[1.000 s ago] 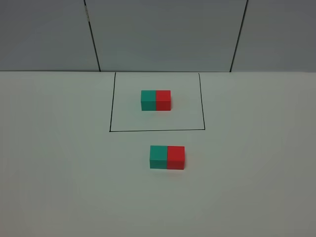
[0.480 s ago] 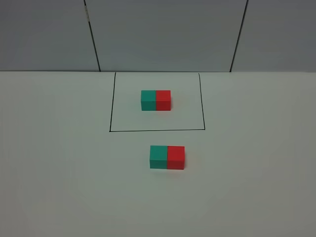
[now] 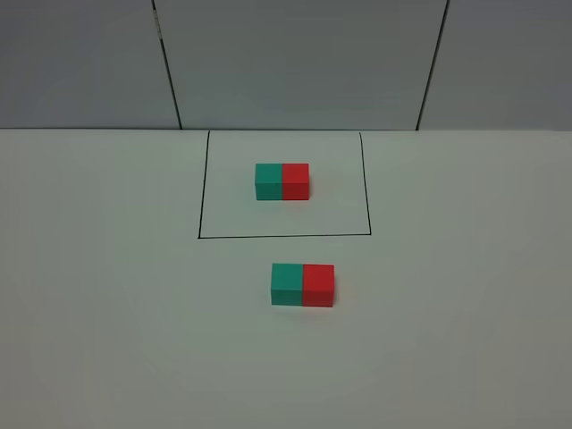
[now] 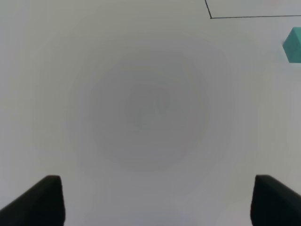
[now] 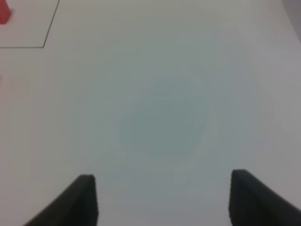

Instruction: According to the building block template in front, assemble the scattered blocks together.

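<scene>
Looks done: teal cube (image 3: 286,284) & red cube (image 3: 318,285) touching, matching template (image 3: 282,181); left gripper (image 4: 153,200) & right gripper (image 5: 162,197) jaws spread, empty.

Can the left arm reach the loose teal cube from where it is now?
Probably yes. The left gripper is open over bare table, and the teal cube stands unobstructed; only its right face is blocked, touching the red cube.

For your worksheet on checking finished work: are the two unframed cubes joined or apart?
Joined. The teal cube and red cube sit flush side by side, no gap, teal left, matching the framed template. Neither claw touches them.
</scene>
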